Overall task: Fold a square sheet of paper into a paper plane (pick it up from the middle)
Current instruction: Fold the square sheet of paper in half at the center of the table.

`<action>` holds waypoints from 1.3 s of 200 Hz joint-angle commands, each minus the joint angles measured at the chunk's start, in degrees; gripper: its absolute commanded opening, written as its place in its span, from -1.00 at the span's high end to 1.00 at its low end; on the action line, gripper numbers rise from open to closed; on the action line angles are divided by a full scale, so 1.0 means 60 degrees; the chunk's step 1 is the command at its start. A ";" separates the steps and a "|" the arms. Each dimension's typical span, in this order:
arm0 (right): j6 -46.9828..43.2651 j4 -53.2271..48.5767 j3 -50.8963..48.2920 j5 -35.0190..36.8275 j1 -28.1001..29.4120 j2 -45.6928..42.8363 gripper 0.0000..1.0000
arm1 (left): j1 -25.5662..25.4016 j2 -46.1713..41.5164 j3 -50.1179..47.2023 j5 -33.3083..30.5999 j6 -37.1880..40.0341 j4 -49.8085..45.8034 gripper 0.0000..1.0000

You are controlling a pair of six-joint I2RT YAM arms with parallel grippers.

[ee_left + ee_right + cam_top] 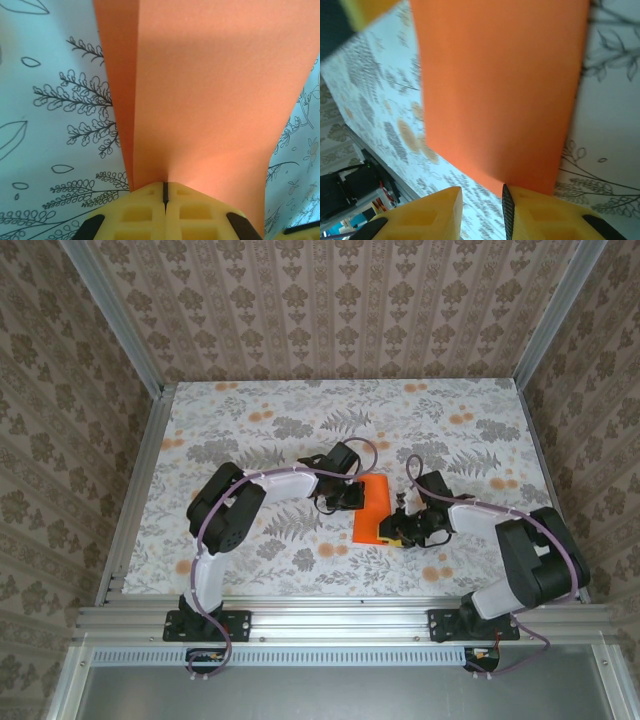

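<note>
Three walls [330,310]; floral table [250,410]; left end effector [165,192] pinches paper [375,508]; right end effector [481,192] spread.

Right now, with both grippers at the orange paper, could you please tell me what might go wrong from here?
1. The left gripper is shut on just one edge of the square sheet of paper, which bows upward; a pull could tear or mis-crease it.
2. The right gripper has its jaws apart, with only the sheet's corner at the gap; closing now might miss or crumple it.
</note>
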 commanded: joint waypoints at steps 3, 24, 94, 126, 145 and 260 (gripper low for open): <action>0.0092 -0.0207 -0.0250 0.0601 0.0093 0.0336 0.42 | -0.0167 0.0476 -0.0011 -0.0094 0.0197 -0.0843 1.00; -0.0085 -0.0812 -0.0075 0.1158 0.0104 0.0298 0.43 | -0.0190 0.0446 -0.0031 -0.0093 0.0182 -0.0775 1.00; -0.0140 -0.1266 0.1348 0.0657 -0.0005 -0.0678 0.42 | -0.0213 0.0492 -0.0042 -0.0168 0.0183 -0.0819 1.00; -0.0255 -0.0923 0.1793 0.0768 -0.0253 0.0207 0.42 | -0.0220 0.0458 -0.0043 -0.0182 0.0215 -0.0851 1.00; -0.0337 -0.0663 0.1787 0.0965 -0.0276 0.0734 0.42 | -0.0217 0.0490 0.0003 -0.0182 0.0242 -0.0914 1.00; -0.0810 -0.1103 0.2644 0.0586 -0.0674 0.0977 0.40 | -0.0226 0.0608 0.0015 -0.0142 0.0314 -0.0985 1.00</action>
